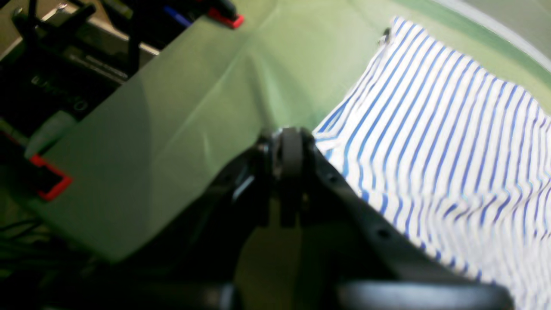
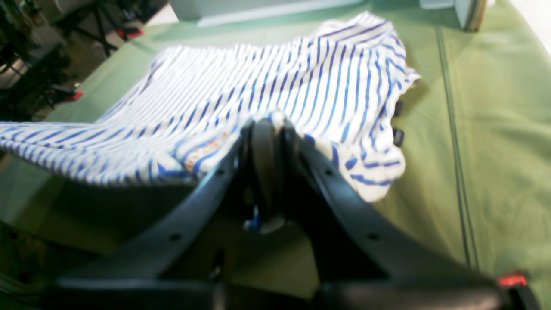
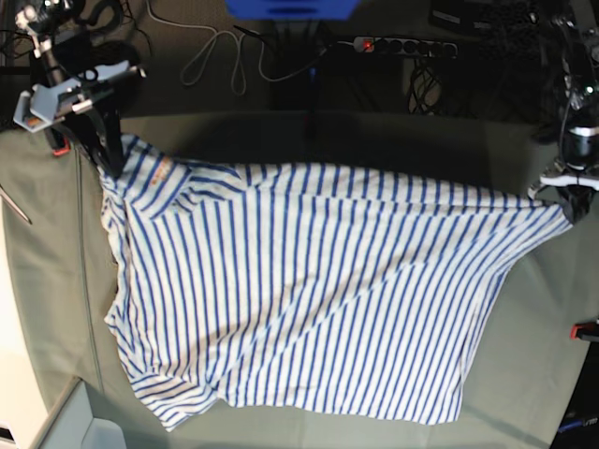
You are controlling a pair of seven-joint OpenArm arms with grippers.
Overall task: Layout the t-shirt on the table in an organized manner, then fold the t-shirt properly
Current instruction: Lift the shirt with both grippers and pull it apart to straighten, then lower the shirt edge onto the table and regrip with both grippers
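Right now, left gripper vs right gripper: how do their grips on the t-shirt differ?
The left gripper pinches a plain corner of the t-shirt at base view's right; the right gripper pinches the end with the small orange print, at base view's left. In the wrist views cloth bunches around the right gripper; at the left gripper only an edge shows. Both are shut on the shirt, stretched between them over the table.

Both my wrist views are soft and smeared: the stripes of the t-shirt (image 1: 447, 142) wobble and blur, and my left claw (image 1: 292, 148) sits dark and out of focus. The counter (image 1: 181, 120) looks evenly lit and greenish. From the base view everything is sharper but dimmer, with the background in shadow.
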